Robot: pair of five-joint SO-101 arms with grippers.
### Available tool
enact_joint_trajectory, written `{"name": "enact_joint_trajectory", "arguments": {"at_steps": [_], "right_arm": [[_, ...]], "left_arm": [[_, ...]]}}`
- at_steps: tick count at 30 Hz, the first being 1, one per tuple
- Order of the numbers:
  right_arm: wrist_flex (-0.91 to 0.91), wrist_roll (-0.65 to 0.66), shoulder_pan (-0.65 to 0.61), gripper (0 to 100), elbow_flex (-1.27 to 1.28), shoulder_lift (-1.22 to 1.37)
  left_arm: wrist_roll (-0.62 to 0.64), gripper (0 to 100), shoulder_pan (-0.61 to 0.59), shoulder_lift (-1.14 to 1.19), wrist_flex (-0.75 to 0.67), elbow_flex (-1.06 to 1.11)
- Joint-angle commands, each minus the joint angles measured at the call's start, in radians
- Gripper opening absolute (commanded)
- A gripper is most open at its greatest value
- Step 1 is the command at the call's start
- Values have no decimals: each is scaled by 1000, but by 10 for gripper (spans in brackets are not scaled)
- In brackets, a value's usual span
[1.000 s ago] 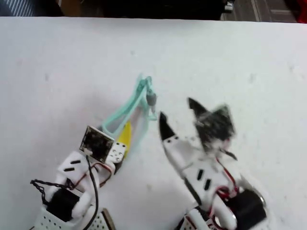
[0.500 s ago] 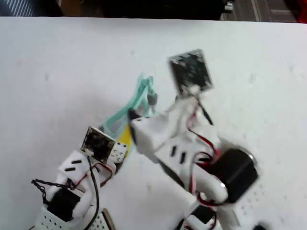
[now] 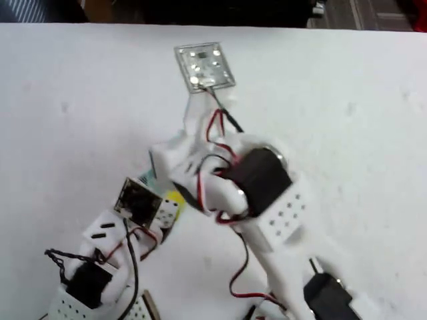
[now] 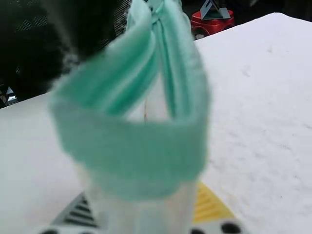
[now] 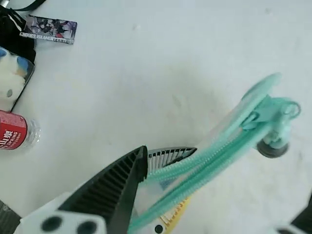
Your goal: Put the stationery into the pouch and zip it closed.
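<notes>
L gripper (image 4: 141,222) is clamping pouch (image 4: 141,146) end, approx. 8 o'clock of table (image 3: 80,100) centre; zip (image 5: 229,134) is gaping, yellow finger (image 5: 178,210) lying outside. R gripper (image 5: 219,185) is hanging wide over it.

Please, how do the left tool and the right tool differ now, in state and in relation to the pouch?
The left tool is shut on one end of the pouch; the right tool is open and holds nothing. The left tool sits at the end away from the zipper pull; the right tool hangs over the pouch's length. Both are at the same pouch, whose mouth is open.
</notes>
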Motion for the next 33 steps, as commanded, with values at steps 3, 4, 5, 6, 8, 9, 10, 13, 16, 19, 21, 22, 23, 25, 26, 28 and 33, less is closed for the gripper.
{"name": "enact_joint_trajectory", "arguments": {"at_steps": [3, 4, 5, 6, 8, 9, 10, 13, 16, 19, 21, 22, 23, 25, 26, 28, 33], "right_arm": [[-7, -9, 19, 472, -38, 64], [-7, -9, 19, 472, -40, 76], [-7, -9, 19, 471, -40, 85], [-5, -9, 19, 467, -40, 90], [-1, -9, 19, 422, -40, 91], [1, -9, 21, 382, -37, 90], [1, -9, 22, 335, -34, 88], [10, -2, 27, 170, -31, 96], [13, 0, 25, 43, -25, 96], [21, 46, 27, 18, -20, 94], [24, 60, 27, 19, -18, 88], [24, 63, 27, 16, -18, 87], [24, 64, 28, 16, -18, 87], [22, 64, 50, 16, -21, 91], [22, 64, 67, 16, -26, 94], [21, 66, 116, 16, -28, 96], [12, 230, 262, 16, -29, 88]], "left_arm": [[-8, 21, 10, -19, -43, -17], [-8, 21, 10, -19, -43, -17], [-8, 21, 10, -19, -43, -17], [-8, 21, 10, -19, -43, -17], [-8, 22, 10, -19, -43, -17], [-8, 23, 10, -19, -43, -17], [-8, 23, 10, -19, -43, -17], [-8, 23, 12, -19, -43, -17], [-12, 23, 16, -19, -43, -17], [-77, 23, 18, -19, -43, -17], [-95, 24, 18, -19, -43, -17], [-95, 27, 18, -19, -41, -18], [-95, 41, 19, -19, -37, -23], [-68, 108, 19, -19, -25, -32], [-37, 151, 19, -19, 5, -46], [28, 212, 19, -18, 91, -107], [46, 226, 19, -18, 255, -267]]}}
